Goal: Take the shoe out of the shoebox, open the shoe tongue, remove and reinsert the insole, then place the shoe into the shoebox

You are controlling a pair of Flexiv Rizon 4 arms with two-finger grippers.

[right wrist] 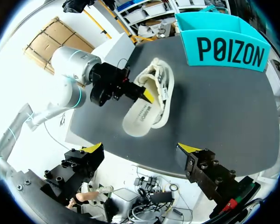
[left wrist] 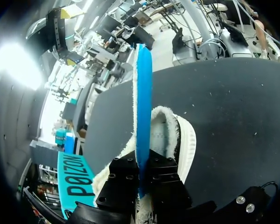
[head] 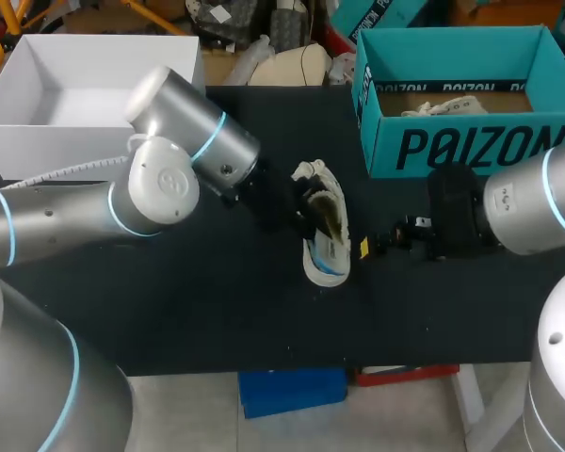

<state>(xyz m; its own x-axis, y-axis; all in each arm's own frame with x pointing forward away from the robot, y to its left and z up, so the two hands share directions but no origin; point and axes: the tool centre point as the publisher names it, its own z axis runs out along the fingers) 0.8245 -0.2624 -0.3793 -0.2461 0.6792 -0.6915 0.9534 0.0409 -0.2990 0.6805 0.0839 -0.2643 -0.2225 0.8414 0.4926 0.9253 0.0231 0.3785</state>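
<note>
A white shoe (head: 326, 193) lies on the black table (head: 198, 301), in front of the teal shoebox (head: 461, 141). My left gripper (head: 303, 212) is at the shoe's opening, shut on the insole (head: 326, 259). In the left wrist view the insole (left wrist: 143, 102) stands edge-on, blue, between the black fingers, with the shoe (left wrist: 179, 140) behind it. In the right wrist view the insole (right wrist: 141, 116) shows its pale side and sticks partly out of the shoe (right wrist: 163, 84). My right gripper (right wrist: 141, 148) is wide open and holds nothing, a short way from the shoe's right side (head: 377, 247).
A white box (head: 85, 89) stands at the back left, behind my left arm. Something pale (head: 447, 105) lies inside the teal shoebox (right wrist: 228, 49). Bare black tabletop stretches along the front edge.
</note>
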